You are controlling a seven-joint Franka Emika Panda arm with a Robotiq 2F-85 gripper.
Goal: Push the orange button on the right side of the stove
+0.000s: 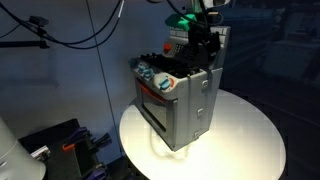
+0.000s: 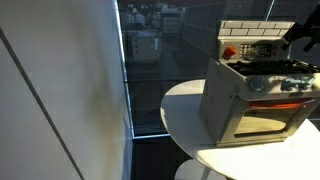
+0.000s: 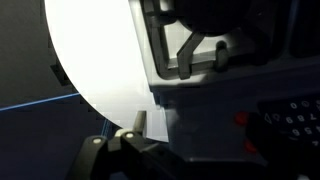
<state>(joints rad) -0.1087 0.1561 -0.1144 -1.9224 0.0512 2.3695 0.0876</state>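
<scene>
The silver-grey toy stove [image 1: 185, 100] stands on a round white table [image 1: 250, 140], with a red-trimmed oven door and teal knobs on its front. It also shows in an exterior view [image 2: 250, 100], where a red-orange button [image 2: 230, 52] sits on the white brick back panel. My gripper [image 1: 205, 40] hangs over the back top of the stove, at the right edge in an exterior view [image 2: 305, 30]. The wrist view is dark. It shows the stove top from above [image 3: 200, 60] and the red-orange button by the dark keypad. My gripper's fingers [image 3: 135, 140] are too murky to read.
The table [image 2: 185, 110] stands beside a dark window with city buildings [image 2: 150, 40]. Cables [image 1: 70, 30] hang at the back. Black equipment [image 1: 60, 145] sits low beside the table. The bright tabletop [image 3: 95, 60] shows in the wrist view.
</scene>
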